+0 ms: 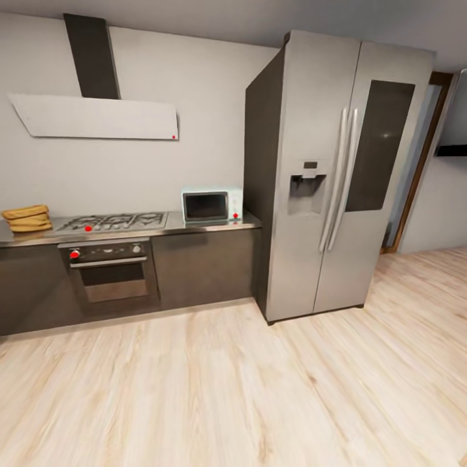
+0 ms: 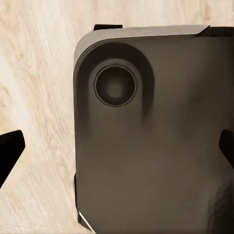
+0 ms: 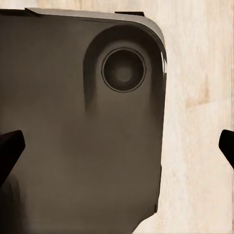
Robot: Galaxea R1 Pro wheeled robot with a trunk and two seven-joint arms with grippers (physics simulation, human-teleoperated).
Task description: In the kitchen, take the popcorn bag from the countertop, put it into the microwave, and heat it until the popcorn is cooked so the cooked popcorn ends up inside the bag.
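The robot stands back on the wooden floor (image 1: 259, 389), facing the kitchen run, so the step in hand looks like the approach, with nothing yet picked up. Taking the microwave (image 1: 212, 206) as landmark: it sits on the table (image 1: 175, 224) against the refrigerator (image 1: 331, 175), door apparently closed. The gas hob (image 1: 111, 222) lies beside it on the side away from the refrigerator, over the built-in oven (image 1: 111, 272), and the popcorn bag (image 1: 27, 218) rests right beside the hob, just off its left edge.

The left end effector (image 2: 117, 151) and the right end effector (image 3: 117, 148) each hang over the robot's base (image 2: 156, 146) with fingertips spread wide, holding nothing.

Next, drive toward the bag until an arm can reach it.
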